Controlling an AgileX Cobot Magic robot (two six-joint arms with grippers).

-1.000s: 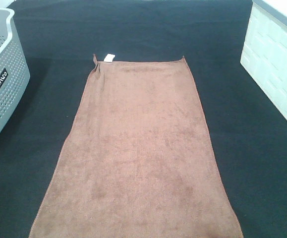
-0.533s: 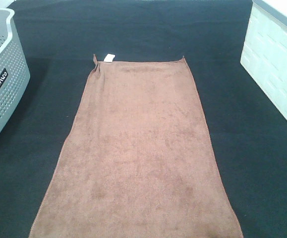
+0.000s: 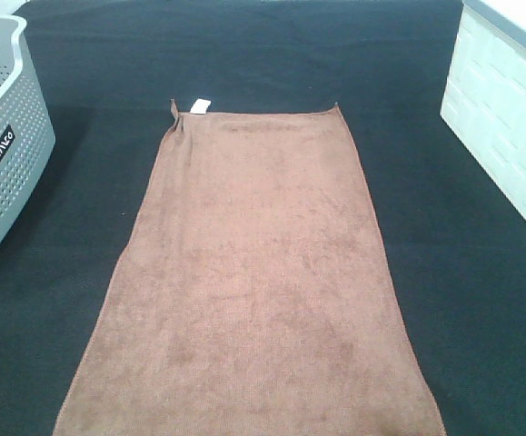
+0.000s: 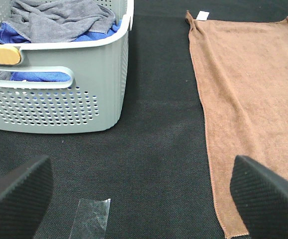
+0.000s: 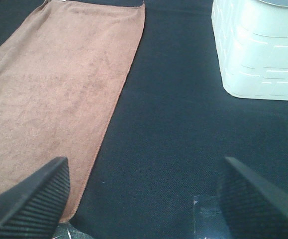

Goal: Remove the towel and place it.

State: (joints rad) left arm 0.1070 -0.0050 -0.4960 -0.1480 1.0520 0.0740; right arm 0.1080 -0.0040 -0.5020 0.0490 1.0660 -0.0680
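The brown towel (image 3: 253, 272) lies flat and spread lengthwise on the black table, with a small white tag (image 3: 199, 106) at its far left corner. It also shows in the left wrist view (image 4: 248, 94) and the right wrist view (image 5: 54, 84). My left gripper (image 4: 139, 196) is open above bare cloth between the grey basket and the towel's near left edge. My right gripper (image 5: 144, 199) is open over the black surface beside the towel's near right corner. Neither gripper touches the towel, and neither shows in the exterior high view.
A grey perforated basket (image 3: 4, 136) stands at the left, holding grey and blue cloths (image 4: 59, 20). A white box (image 3: 508, 109) with a brick pattern stands at the right. A piece of clear tape (image 4: 90, 219) lies on the black cloth near my left gripper.
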